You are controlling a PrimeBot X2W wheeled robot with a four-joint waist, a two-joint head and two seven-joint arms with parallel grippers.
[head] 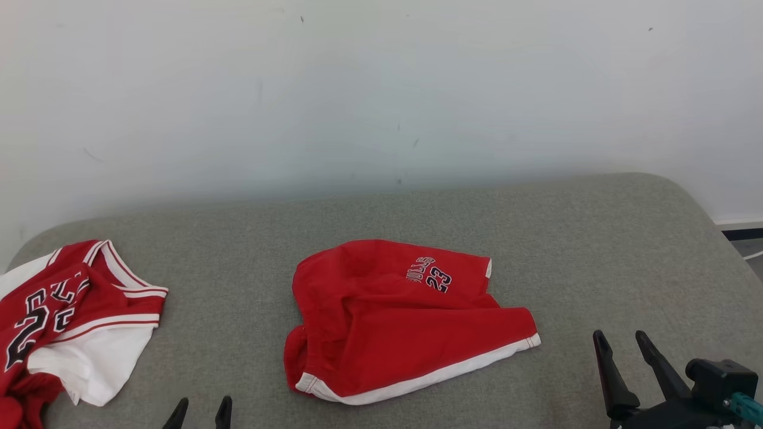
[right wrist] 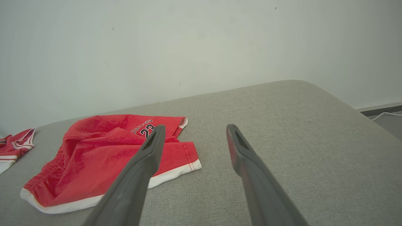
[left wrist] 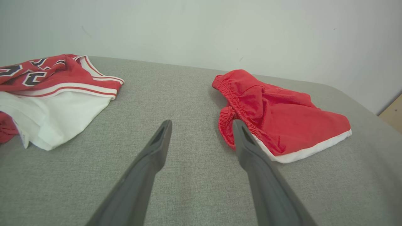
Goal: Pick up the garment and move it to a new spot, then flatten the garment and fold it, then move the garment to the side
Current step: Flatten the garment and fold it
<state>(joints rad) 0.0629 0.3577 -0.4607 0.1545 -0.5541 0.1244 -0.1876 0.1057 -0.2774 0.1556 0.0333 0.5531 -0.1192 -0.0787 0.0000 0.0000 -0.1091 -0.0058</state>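
The garment (head: 393, 322) is a pair of red shorts with white hem trim and a "23" print, lying crumpled in the middle of the grey padded surface (head: 536, 238). The same shorts (left wrist: 276, 119) lie to the right in the left wrist view, and the shorts (right wrist: 106, 157) sit at the left in the right wrist view. My left gripper (head: 200, 410) is open low at the front, left of the shorts and apart from them. My right gripper (head: 623, 345) is open at the front right, clear of the hem. Nothing is held.
A red and white jersey (head: 65, 322) with black numerals lies bunched at the surface's left edge. A pale wall (head: 381, 89) rises behind the surface. The surface rounds off at the right, with floor and a cable (right wrist: 386, 114) beyond it.
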